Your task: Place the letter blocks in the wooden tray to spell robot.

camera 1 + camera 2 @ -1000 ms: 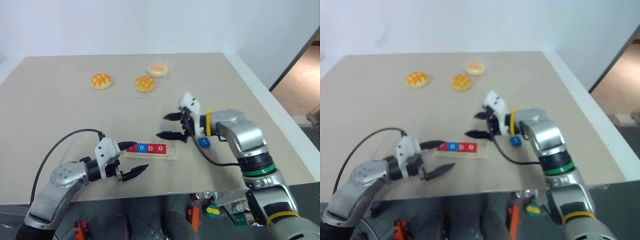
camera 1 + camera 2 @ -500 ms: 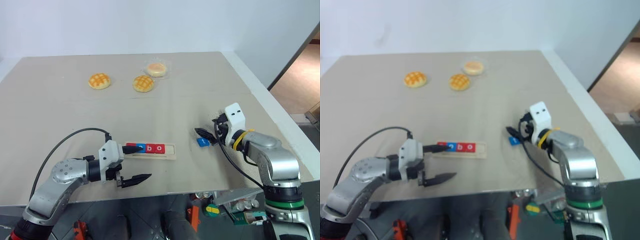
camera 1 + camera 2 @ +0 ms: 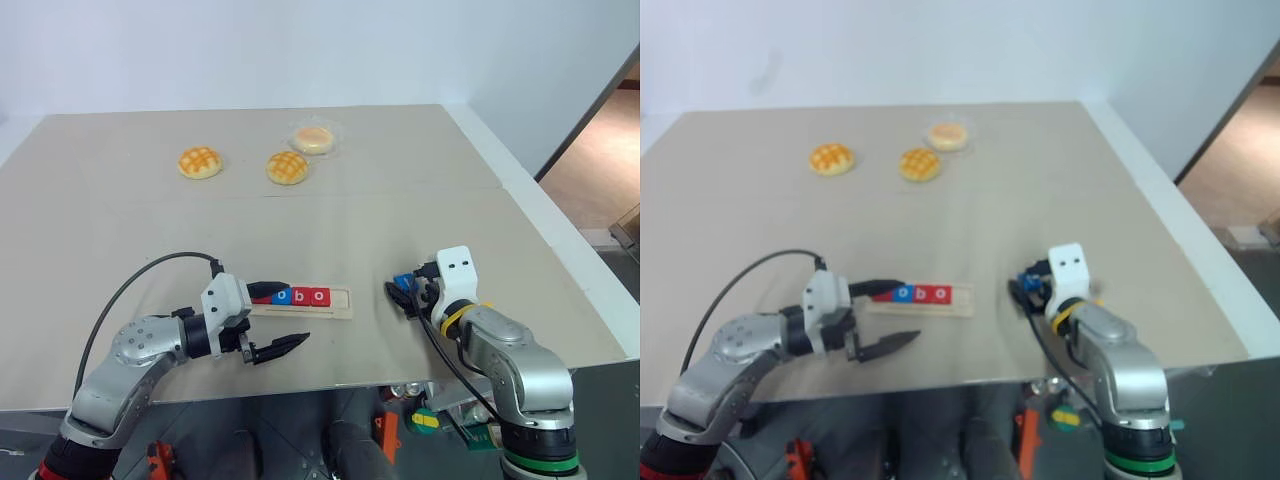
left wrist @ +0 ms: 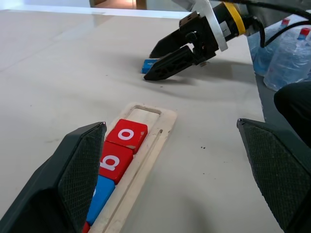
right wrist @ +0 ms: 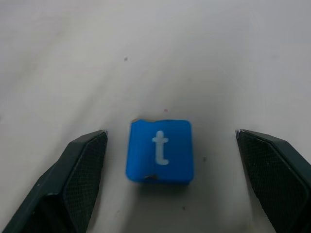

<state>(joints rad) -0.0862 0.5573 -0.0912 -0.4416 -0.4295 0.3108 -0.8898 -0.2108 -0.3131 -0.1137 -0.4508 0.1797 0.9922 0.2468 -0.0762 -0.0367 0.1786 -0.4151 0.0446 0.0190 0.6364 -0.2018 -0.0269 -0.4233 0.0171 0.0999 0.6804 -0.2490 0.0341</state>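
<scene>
1. The right gripper (image 5: 165, 170) is sitting low over the table (image 3: 420, 200), fingers wide, straddling the blue t block (image 5: 160, 150).
2. The left gripper (image 3: 278, 318) is hovering wide open at the wooden tray (image 3: 340, 304), seemingly not touching.
3. Four blocks (image 4: 114, 158) are lying in the tray.

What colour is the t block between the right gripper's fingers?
Blue with a white t, clearest in the right wrist view.
</scene>
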